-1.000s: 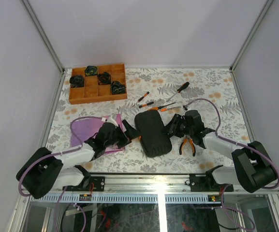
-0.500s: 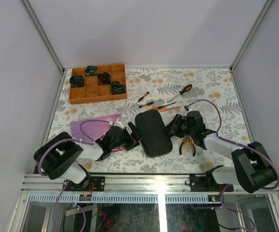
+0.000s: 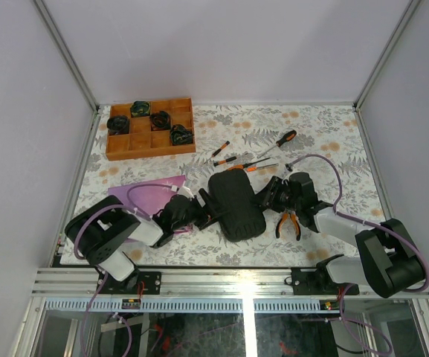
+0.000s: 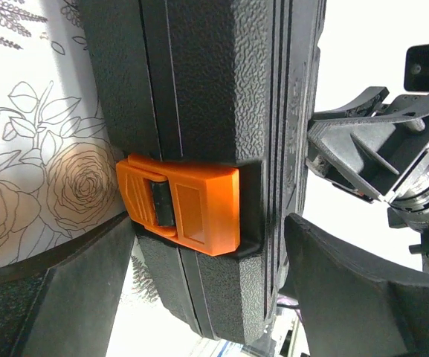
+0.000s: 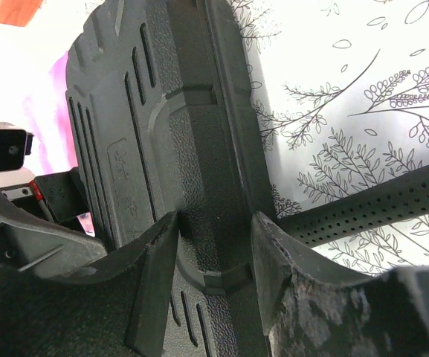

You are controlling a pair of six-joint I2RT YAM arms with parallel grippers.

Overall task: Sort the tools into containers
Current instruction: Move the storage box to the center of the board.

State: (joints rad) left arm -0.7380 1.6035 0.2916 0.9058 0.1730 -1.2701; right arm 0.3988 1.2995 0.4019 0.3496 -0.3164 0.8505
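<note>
The black tool case lies shut at the table's middle. In the left wrist view its orange latch is fastened. My left gripper is open, with its jaws straddling the latch edge of the case. It sits at the case's left side. My right gripper pinches the case's right rim; it shows from above. Orange-handled pliers lie right of the case. Several screwdrivers lie behind it. A perforated black handle lies beside the case.
A brown wooden compartment tray with dark objects stands at the back left. A purple cloth lies under the left arm. The metal frame rail runs along the near edge.
My left arm has swung right and its gripper has come up to the case's latch edge. The right gripper has stayed on the case's right rim.
</note>
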